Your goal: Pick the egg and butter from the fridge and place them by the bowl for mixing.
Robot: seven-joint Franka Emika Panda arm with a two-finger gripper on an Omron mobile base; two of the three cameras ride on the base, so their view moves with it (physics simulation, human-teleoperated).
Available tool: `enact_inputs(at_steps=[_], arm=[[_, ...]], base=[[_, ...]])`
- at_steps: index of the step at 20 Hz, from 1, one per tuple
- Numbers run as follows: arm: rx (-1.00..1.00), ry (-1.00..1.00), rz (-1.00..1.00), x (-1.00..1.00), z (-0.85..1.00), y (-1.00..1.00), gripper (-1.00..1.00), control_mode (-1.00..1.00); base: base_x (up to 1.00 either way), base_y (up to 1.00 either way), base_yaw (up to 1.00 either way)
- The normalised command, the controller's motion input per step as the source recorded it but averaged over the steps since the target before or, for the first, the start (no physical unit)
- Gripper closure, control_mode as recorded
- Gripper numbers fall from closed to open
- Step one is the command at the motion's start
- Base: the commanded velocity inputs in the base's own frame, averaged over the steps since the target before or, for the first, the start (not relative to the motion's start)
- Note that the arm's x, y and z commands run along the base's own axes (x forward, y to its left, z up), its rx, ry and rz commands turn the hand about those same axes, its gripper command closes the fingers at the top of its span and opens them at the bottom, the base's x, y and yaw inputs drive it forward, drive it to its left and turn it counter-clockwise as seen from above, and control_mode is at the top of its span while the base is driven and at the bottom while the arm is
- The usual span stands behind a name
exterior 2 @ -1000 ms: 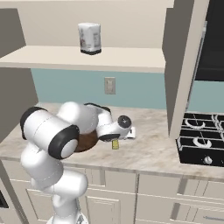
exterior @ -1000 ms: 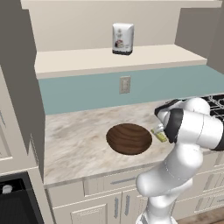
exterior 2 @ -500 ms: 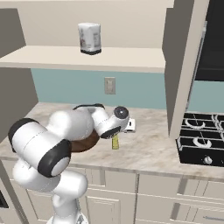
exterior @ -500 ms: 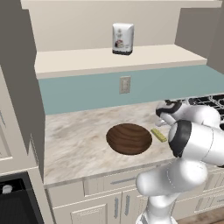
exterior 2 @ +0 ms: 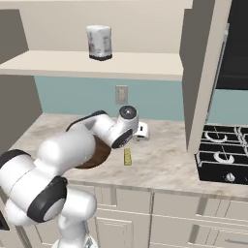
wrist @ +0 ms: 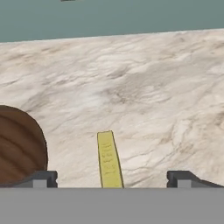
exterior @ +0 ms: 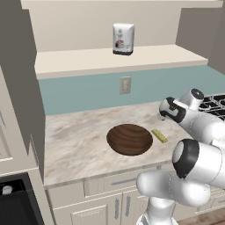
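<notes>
Hand view shows our gripper point(wrist: 112, 177) with its tips wide apart and nothing between them, above the butter point(wrist: 109, 160), which lies on the counter point(wrist: 144, 87) just beside the bowl point(wrist: 19, 146). We judge the butter placed; no egg appears beside the bowl.

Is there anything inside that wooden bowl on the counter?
The bowl looks empty in the left base view: bare dark wood. The butter lies on the counter beside it. In the right base view the arm covers most of it.
</notes>
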Motion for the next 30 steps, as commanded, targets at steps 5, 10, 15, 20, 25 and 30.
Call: enact_inputs(at_steps=[5, 10, 15, 20, 25, 30], arm=[[0.00, 0.00, -0.11, -0.43, 0.45, 0.07, -1.00, -1.00], [0.00, 0.00, -0.14, -0.48, 0.40, 0.19, -1.00, -1.00], [0.00, -0.01, -0.10, -0.47, 0.40, 0.24, -1.00, -1.00], [0.00, -0.03, -0.02, -0.42, 0.33, 0.29, -1.00, -1.00], [0.00, -0.02, 0.00, -0.35, 0.32, 0.28, -1.00, -1.00], [0.00, -0.06, 0.00, -0.37, 0.28, 0.28, -1.00, -1.00]], base=[[0.00, 0.00, 0.00], [0.00, 0.00, 0.00], [0.00, 0.00, 0.00], [0.00, 0.00, 0.00], [0.00, 0.00, 0.00], [0.00, 0.00, 0.00]])
